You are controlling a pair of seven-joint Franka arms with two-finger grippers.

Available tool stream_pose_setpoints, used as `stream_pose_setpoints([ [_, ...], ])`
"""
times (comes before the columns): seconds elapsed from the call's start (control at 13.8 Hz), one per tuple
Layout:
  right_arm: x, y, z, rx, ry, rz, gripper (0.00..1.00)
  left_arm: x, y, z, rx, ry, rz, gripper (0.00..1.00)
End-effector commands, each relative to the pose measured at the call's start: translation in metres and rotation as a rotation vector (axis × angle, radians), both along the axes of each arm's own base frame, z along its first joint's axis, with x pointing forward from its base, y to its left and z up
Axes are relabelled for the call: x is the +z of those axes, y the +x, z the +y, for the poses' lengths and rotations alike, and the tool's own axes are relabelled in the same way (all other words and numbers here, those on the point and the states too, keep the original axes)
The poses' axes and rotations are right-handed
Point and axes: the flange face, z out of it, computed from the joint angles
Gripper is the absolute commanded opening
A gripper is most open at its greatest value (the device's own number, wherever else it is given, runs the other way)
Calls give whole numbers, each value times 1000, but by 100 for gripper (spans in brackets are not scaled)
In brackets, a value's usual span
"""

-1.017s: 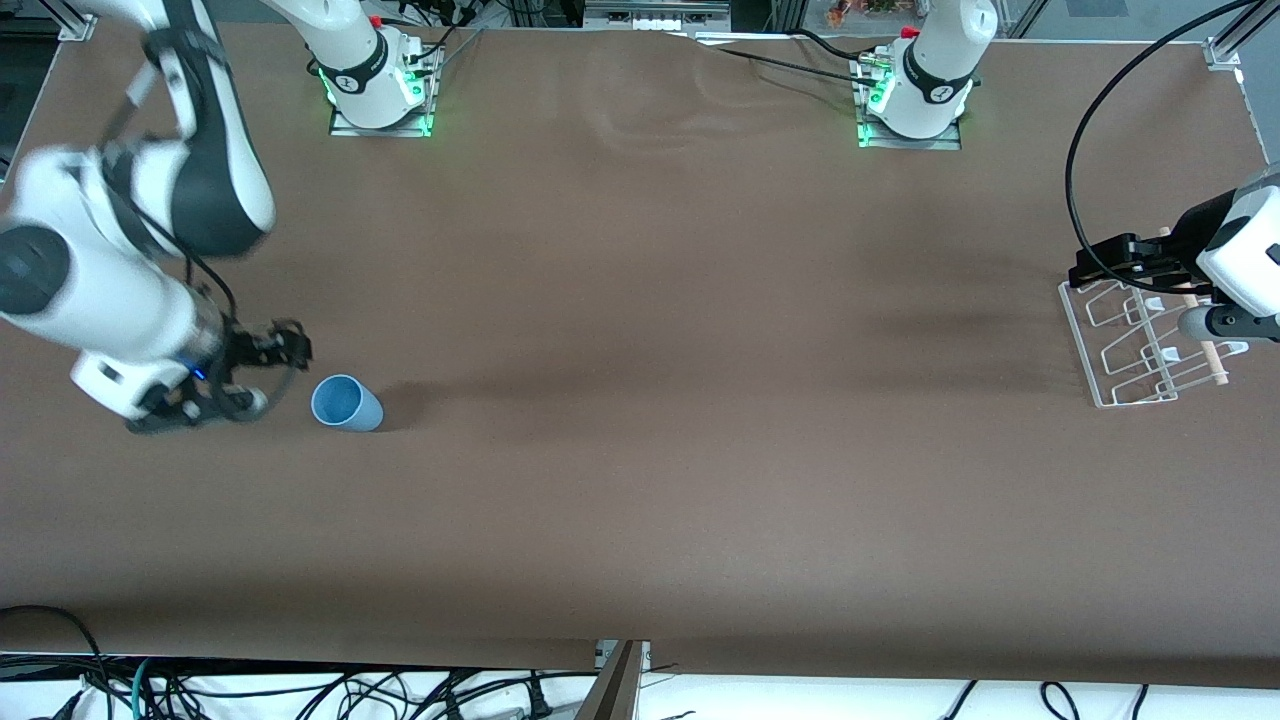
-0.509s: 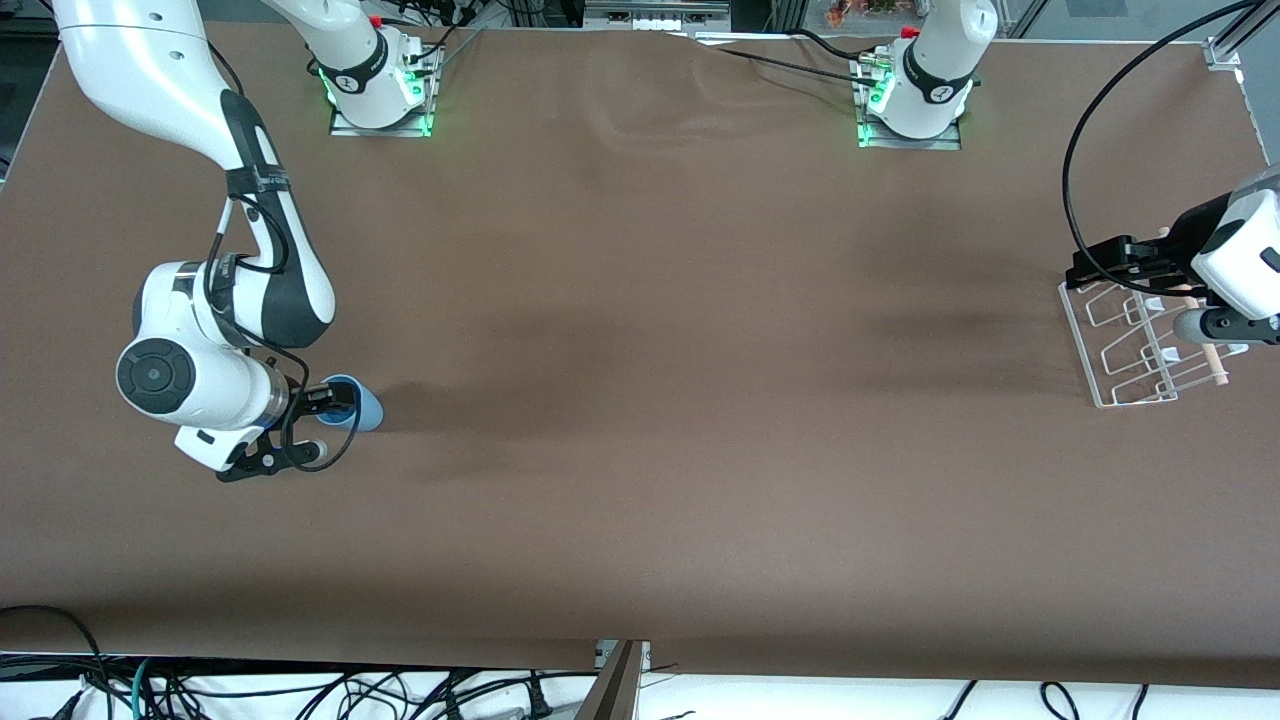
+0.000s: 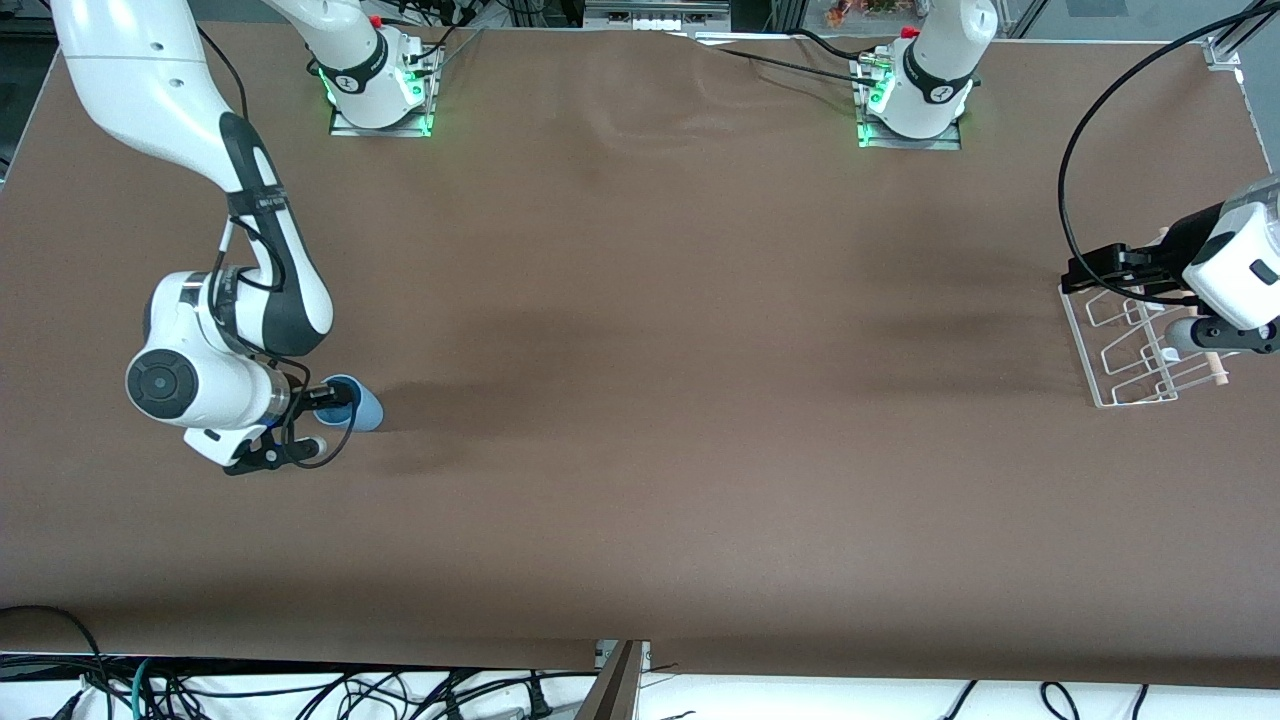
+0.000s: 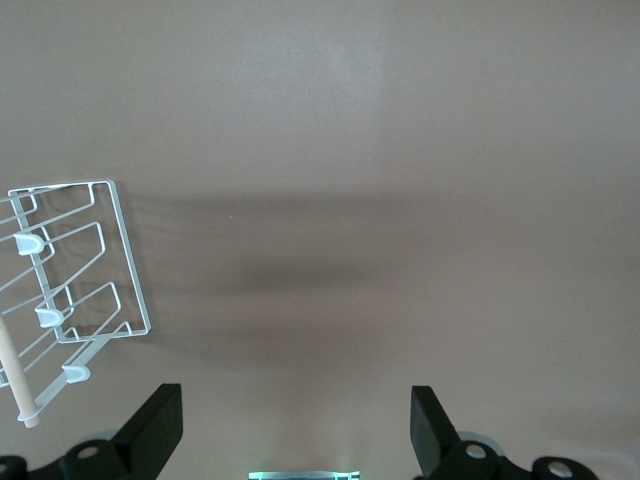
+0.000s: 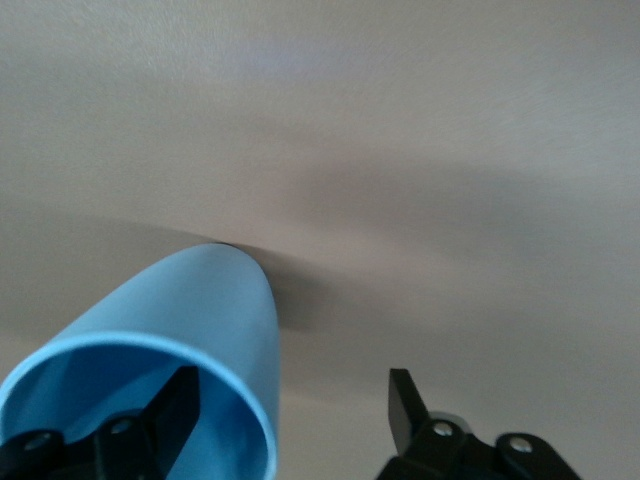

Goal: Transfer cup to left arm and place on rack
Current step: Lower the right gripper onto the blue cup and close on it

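I find the cup (image 3: pixel 352 402) upright on the table (image 3: pixel 640 420) near the right arm's end, nothing visible inside. The right gripper (image 3: pixel 330 402) straddles its rim — one finger (image 5: pixel 175 415) inside, one outside, not yet closed. The left gripper (image 3: pixel 1100 268) waits over the rack (image 3: pixel 1135 345) at the left arm's end, fingers spread, holding nothing.

cup (image 3: pixel 361 406): smooth light-blue plastic; rack (image 3: pixel 1125 345): white wire, wooden dowel; table (image 3: pixel 640 400): matt brown cloth

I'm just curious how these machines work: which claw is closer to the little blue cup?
The right claw: one finger sits inside the light-blue tumbler, the other outside its wall. The left claw hangs over the wire drying rack.
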Motion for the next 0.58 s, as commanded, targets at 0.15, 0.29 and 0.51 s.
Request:
stream_pose_setpoints([
  [0.15, 5, 1, 18, -22, 82, 2, 0, 1, 7, -8, -2, -48, -17, 100],
  [0.29, 18, 4, 31, -47, 121, 24, 0, -1, 6, -13, -27, -71, -13, 100],
  [0.51, 31, 2, 61, -95, 125, 59, 0, -8, 6, -35, -221, -110, -11, 100],
])
